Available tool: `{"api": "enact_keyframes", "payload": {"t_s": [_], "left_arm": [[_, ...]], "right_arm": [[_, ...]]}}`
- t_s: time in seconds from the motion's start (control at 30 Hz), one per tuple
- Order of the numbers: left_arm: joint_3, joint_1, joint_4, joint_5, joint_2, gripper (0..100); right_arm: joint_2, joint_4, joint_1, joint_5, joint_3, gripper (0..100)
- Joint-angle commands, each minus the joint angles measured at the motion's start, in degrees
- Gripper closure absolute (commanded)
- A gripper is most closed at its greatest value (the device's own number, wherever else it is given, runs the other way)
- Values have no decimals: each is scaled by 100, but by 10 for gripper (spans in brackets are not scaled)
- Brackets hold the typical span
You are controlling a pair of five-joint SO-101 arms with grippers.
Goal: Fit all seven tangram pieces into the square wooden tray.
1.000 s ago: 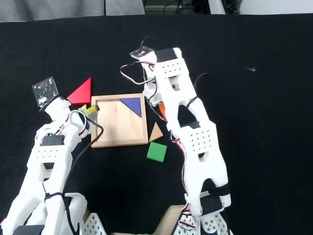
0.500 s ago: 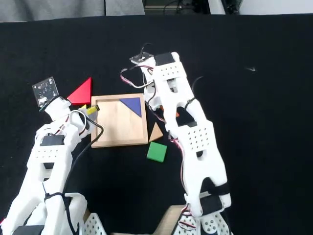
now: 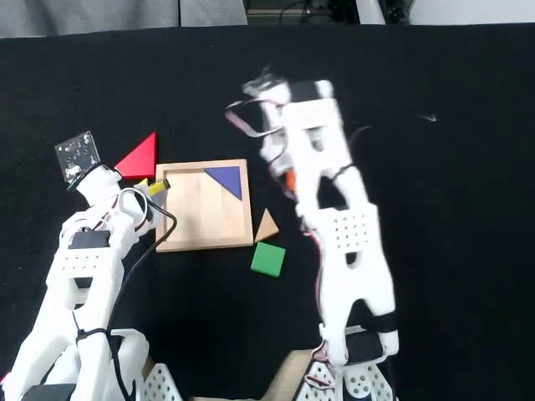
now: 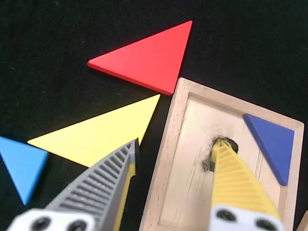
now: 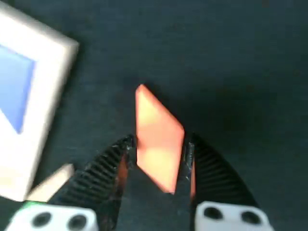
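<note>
The square wooden tray (image 3: 196,213) lies left of the table's centre with a dark blue triangle (image 3: 226,178) in its far right corner. My left gripper (image 4: 177,144) stands open astride the tray's left rim (image 4: 166,159), with the yellow finger inside the tray and the grey finger over a yellow triangle (image 4: 101,132). A red triangle (image 4: 149,60) and a light blue triangle (image 4: 19,161) lie on the cloth beside it. To the right of the tray my right gripper (image 5: 156,149) is shut on an orange parallelogram (image 5: 158,139), whose orange also shows under the arm (image 3: 290,180).
A tan triangle (image 3: 267,226) lies just off the tray's near right corner, and a green square (image 3: 267,259) lies nearer still. The black cloth stretches bare to the right of the right arm. The left arm's cable loops beside the tray's left rim.
The right arm has swung to the right, away from the tray, with the orange parallelogram between its fingers. The left arm has not moved.
</note>
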Motion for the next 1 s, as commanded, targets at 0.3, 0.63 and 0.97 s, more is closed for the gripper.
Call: {"api": "enact_keyframes", "payload": {"t_s": [0.3, 0.63, 0.97], "left_arm": [[-22, 75, -105, 0, -9, 747], [-22, 75, -105, 0, -9, 747], [-22, 66, -105, 0, -9, 747]], "right_arm": [[-435, 193, -123, -695, 48, 812], [-242, 132, -202, -730, 110, 758], [365, 79, -132, -563, -462, 931]]}}
